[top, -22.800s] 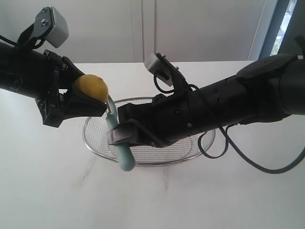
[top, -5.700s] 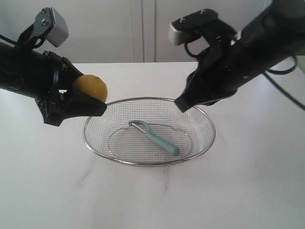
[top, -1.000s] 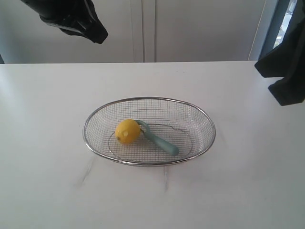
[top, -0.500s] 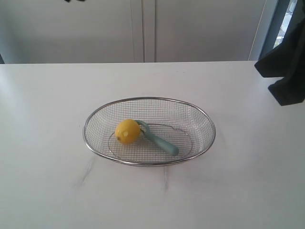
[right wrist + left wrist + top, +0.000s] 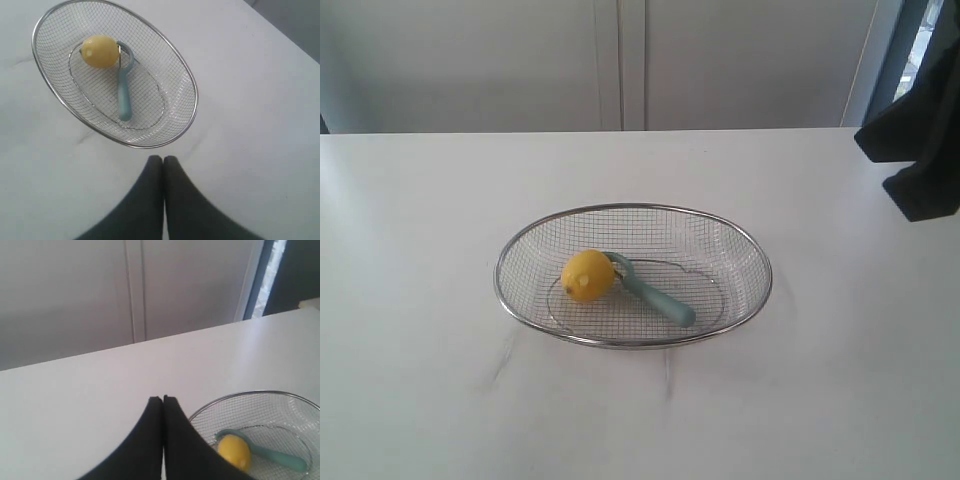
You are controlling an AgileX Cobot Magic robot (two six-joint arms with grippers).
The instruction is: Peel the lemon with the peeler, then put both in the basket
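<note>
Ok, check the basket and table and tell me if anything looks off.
Nothing stands out. The lemon and the peeler lie touching inside the basket, which sits level on the table. Nothing spilled.

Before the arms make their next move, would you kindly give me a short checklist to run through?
1. The yellow oval lemon lies inside the silver wire-mesh basket: ok.
2. The teal-handled metal peeler lies in the basket beside the lemon: ok.
3. The left claw is shut, holding nothing: ok.
4. The right claw is shut, holding nothing, clear of the basket: ok.
5. Lemon's skin peeled off: no.
</note>
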